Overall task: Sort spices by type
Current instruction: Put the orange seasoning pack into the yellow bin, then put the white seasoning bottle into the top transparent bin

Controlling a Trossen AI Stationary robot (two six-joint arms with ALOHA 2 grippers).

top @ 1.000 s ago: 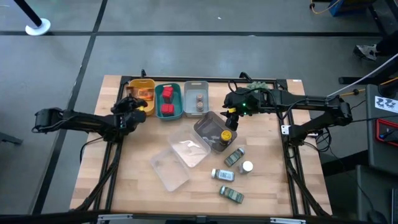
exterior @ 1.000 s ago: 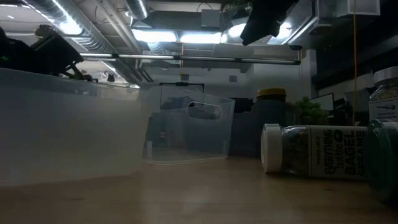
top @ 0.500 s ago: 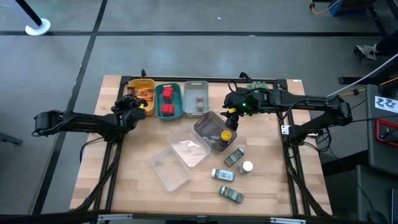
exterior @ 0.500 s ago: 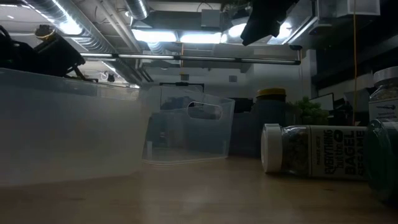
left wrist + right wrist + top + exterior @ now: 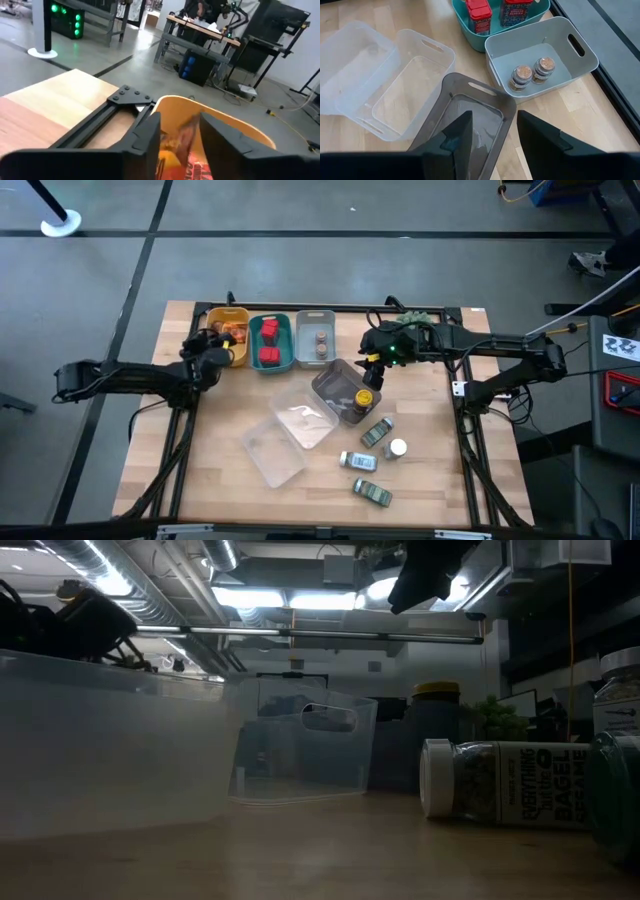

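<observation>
Between left tool (image 5: 180, 131) fingers, half-hidden orange packet (image 5: 186, 145)

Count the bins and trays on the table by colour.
Yellow bin: 1
Teal bin: 1
Grey bin: 1
Smoky see-through bin: 1
Clear trays: 2
Total: 6

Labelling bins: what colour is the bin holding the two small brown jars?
Light grey bin, clearest in the right wrist view.
</observation>
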